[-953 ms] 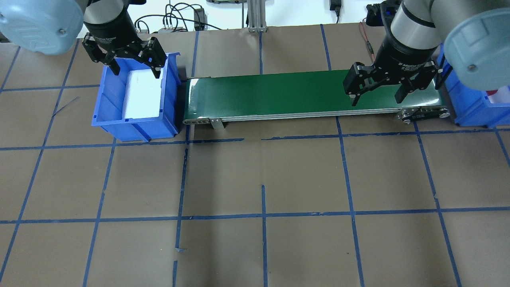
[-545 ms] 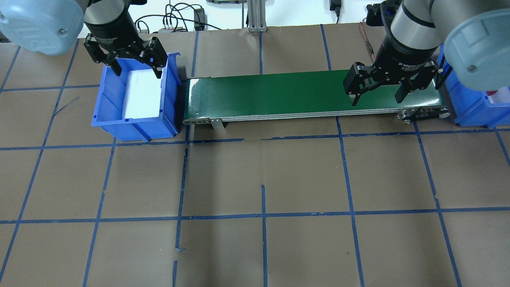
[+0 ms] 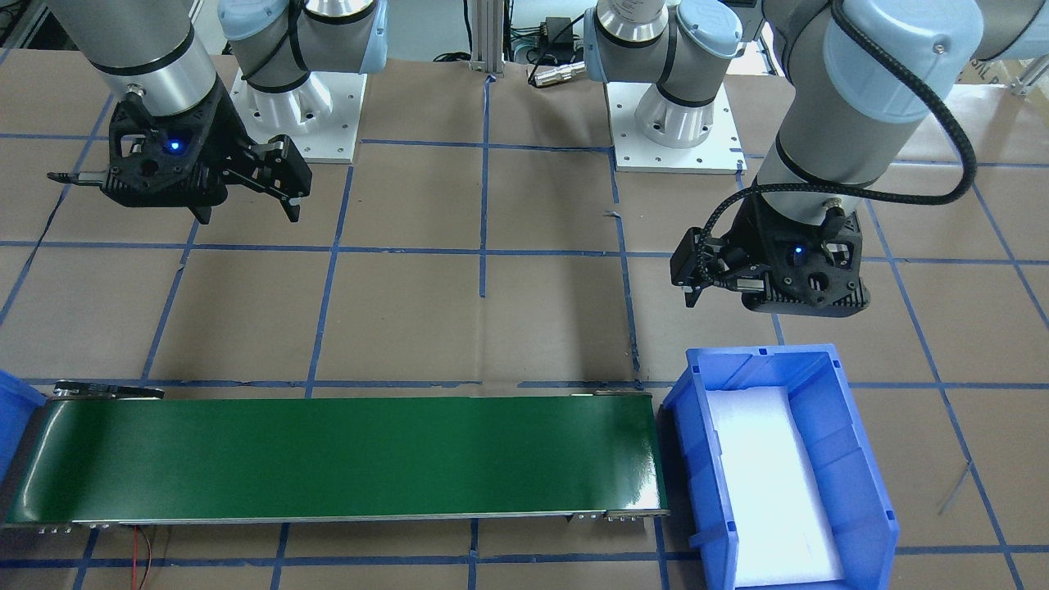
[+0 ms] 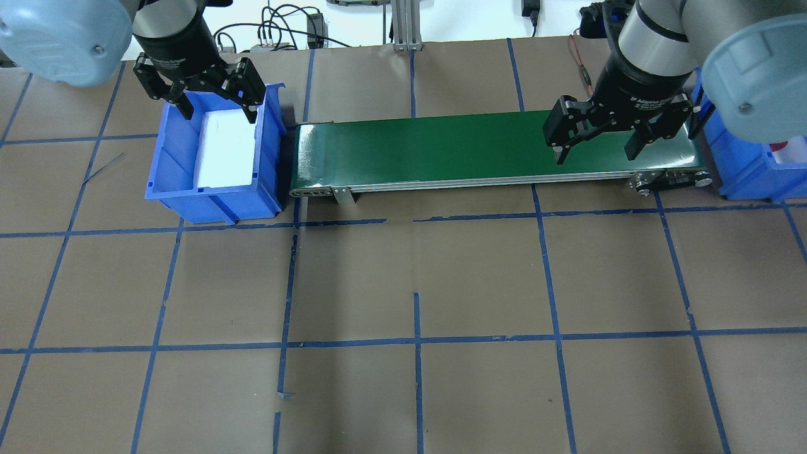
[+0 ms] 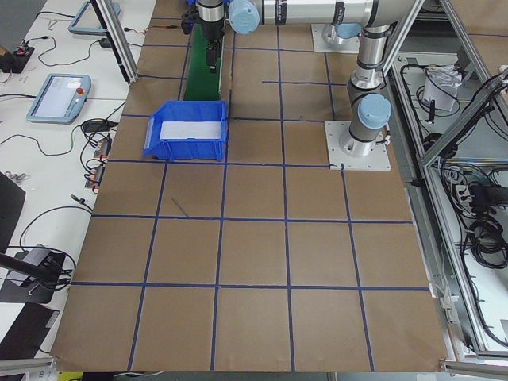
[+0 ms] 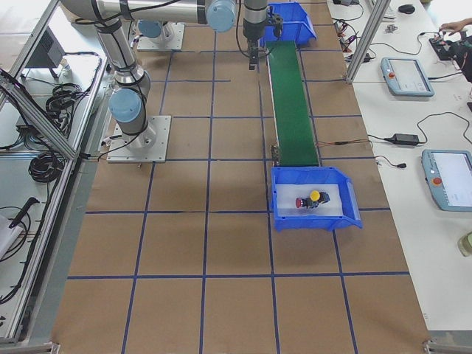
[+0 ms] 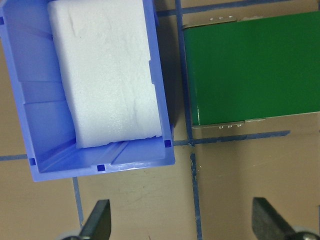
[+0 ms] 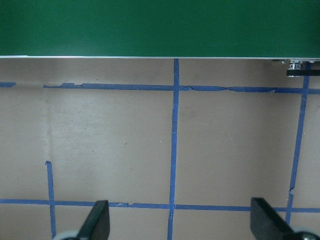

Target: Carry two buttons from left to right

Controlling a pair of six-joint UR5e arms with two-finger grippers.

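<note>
Left hand (image 4: 217, 112) hung high with its fingers spread wide and nothing between them, up on the robot's side of the blue bin (image 4: 165, 165) at the left end of the desk (image 4: 479, 277). That bin held only a white foam pad (image 4: 227, 148). Over at the other end, the right hand (image 4: 596, 154) was just as wide open and just as empty. It hung high on the robot's side of the green conveyor belt (image 4: 435, 146), toward the belt's right end.

Both buttons lay in the second blue bin (image 6: 346, 219), just past the belt's right end, on its white lining. The red-capped button (image 6: 300, 203) and the yellow-capped button (image 6: 316, 195) sat just beside each other near the middle. They looked too small for me to tell whether they touched. Neither hand was near them.
</note>
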